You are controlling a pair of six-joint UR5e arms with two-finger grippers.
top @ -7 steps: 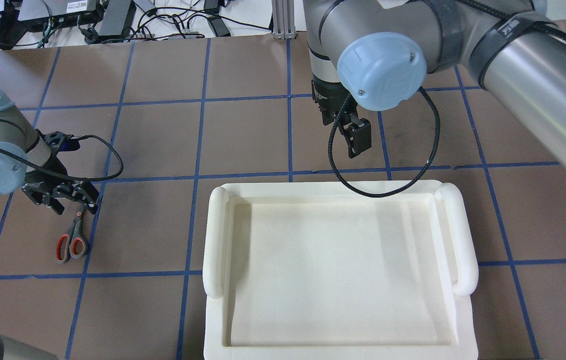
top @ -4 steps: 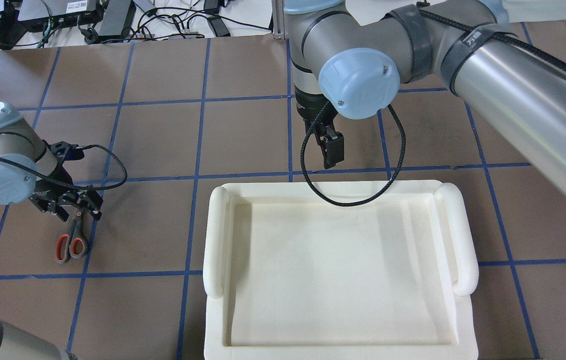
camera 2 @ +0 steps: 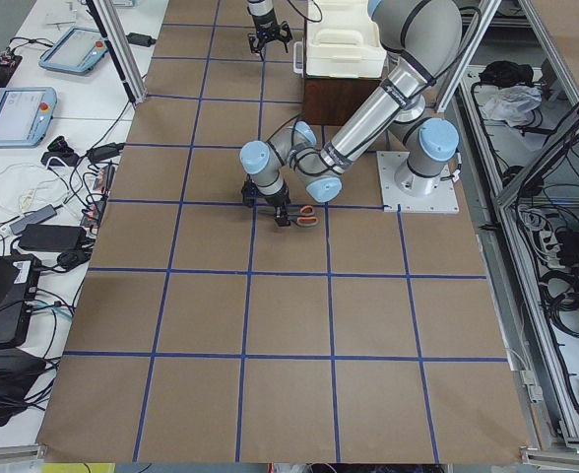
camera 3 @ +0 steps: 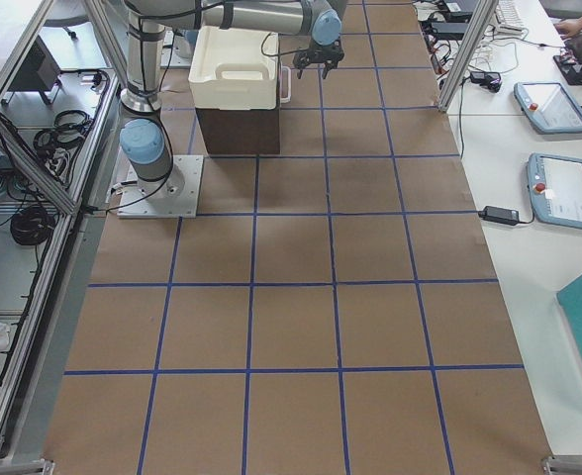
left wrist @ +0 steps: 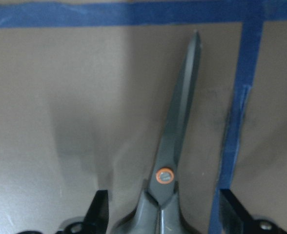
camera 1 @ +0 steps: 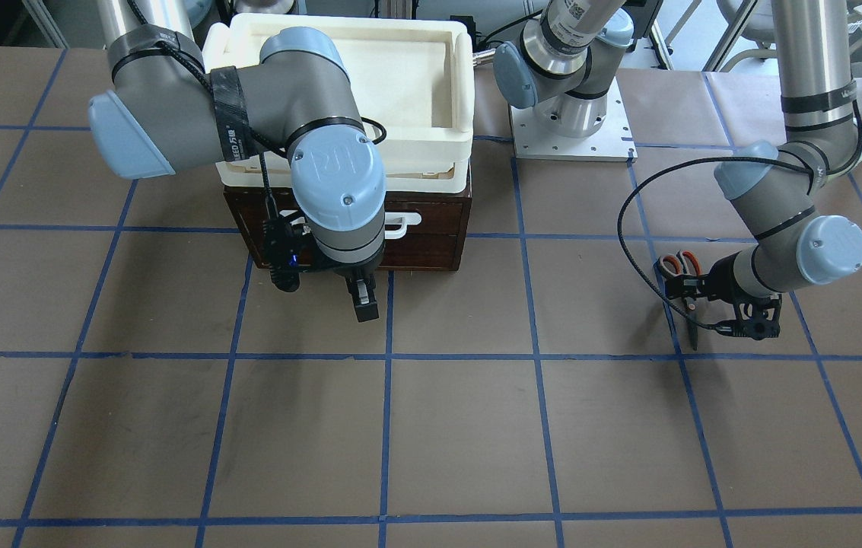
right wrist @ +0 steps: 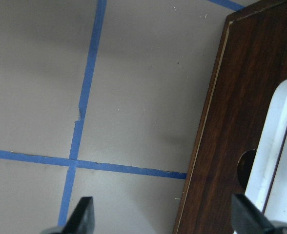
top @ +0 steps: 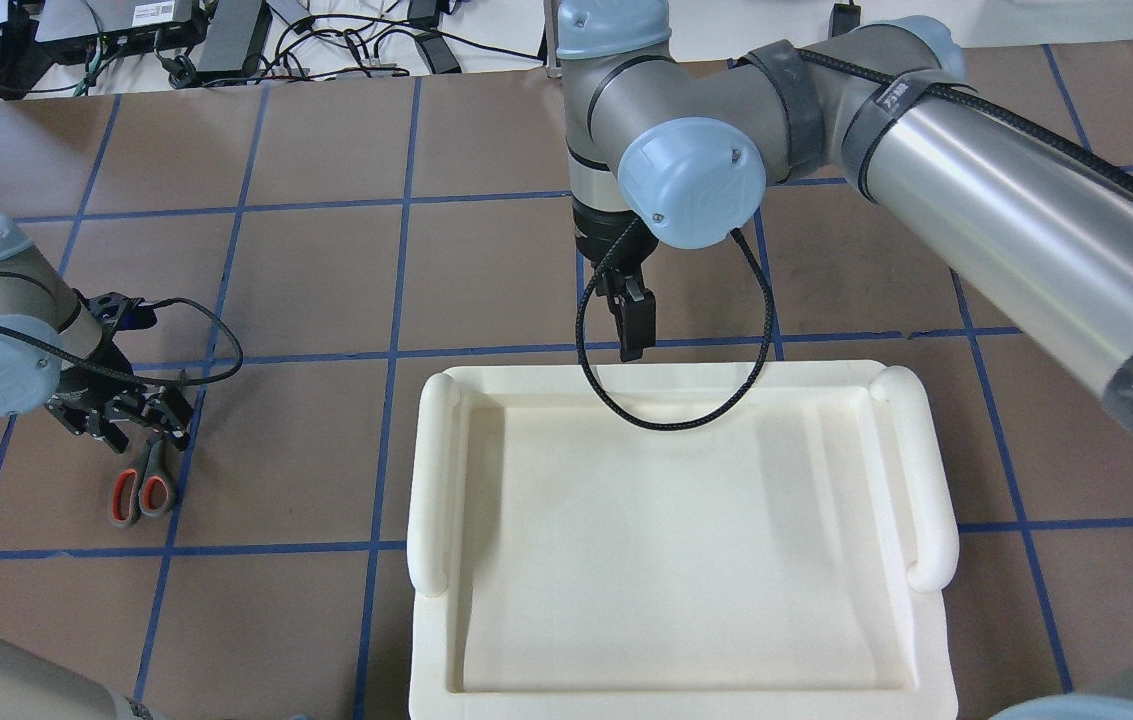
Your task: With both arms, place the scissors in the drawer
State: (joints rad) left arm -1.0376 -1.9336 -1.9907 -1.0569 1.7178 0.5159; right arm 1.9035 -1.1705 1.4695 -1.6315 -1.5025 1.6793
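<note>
Left wrist-mounted view: scissors (left wrist: 178,131) are being seen lying flat on the papered table (top: 326,280), dark blades together, tips pointing away from the cam, orange pivot screw just ahead of the finger line. Left gripper (top: 148,430) is being held apart, one finger each side of the shank, neither touching metal as far as can be told.

Overhead: the long axis is running roughly away from the robot, grey/orange loops twd the robot, blade end under the gripper. The jaw line is being set across that axis, so a squeeze would be landing on the narrow part nr the pivot. Judged: grasp not yet made, pickup being lined up.

Right gripper (top: 634,338) is also being held apart (wrist cam: fingers (right wrist: 80,219) wide), in front of the drawer (camera 1: 438,217), which is looking shut. White bar handle (right wrist: 280,131) is lying just outside one finger, not between the two, so a sideways shift is being judged necessary before any pull. White foam tray (camera 1: 463,91) is sitting on top of the brown box (camera 1: 244,213).

L arm is much the nearer to the scissors; R arm is well apart from them. Risk being noted: thin blades slipping or swinging open under the pinch.
</note>
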